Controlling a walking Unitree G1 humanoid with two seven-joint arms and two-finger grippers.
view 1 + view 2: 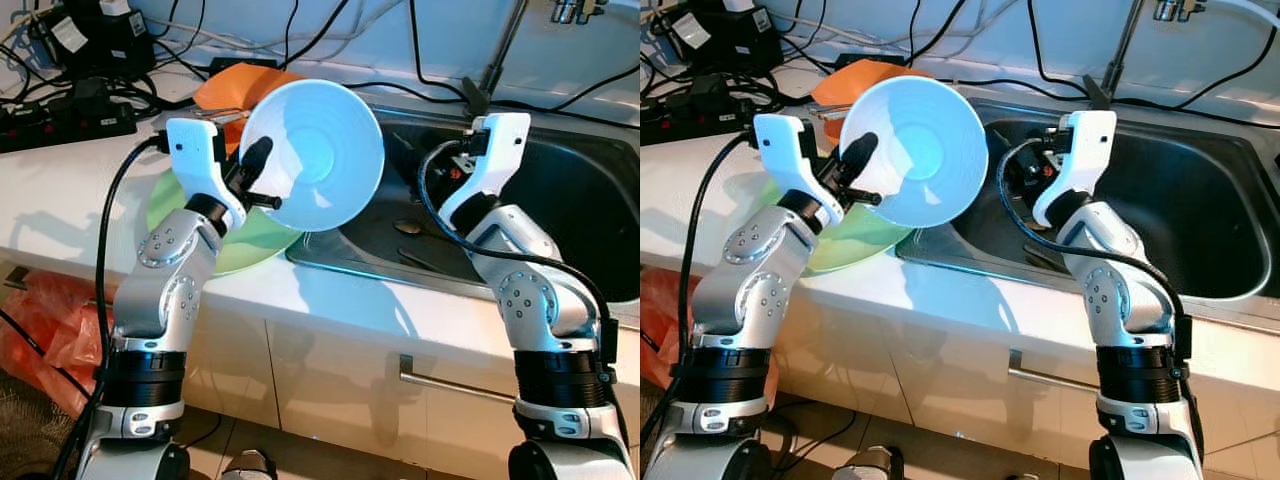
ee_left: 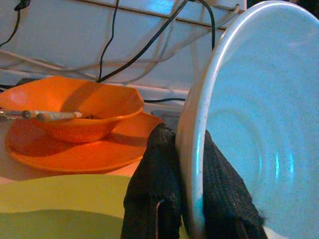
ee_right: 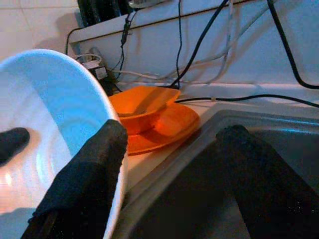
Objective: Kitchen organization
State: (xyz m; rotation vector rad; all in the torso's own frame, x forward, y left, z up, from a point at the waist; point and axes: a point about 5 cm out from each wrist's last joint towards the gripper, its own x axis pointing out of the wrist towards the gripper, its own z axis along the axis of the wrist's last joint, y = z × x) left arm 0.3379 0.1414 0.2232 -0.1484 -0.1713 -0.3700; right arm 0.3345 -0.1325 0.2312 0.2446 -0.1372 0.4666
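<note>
White counter (image 1: 60, 200) ran left of the sink (image 1: 600, 200). Left gripper (image 1: 255, 180) clamped the pale blue bowl's (image 1: 315, 150) rim, tilted above the green plate (image 1: 250, 240). Right gripper (image 3: 169, 174) hung spread wide over the sink.

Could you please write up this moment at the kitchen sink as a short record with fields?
Setting: white counter beside a dark steel sink
Left pincer: shut on the rim of the pale blue bowl, held tilted above the sink's edge
Right pincer: open, over the sink beside the bowl
On counter: green plate; orange bowl on orange plate
In sink: spoon
</note>
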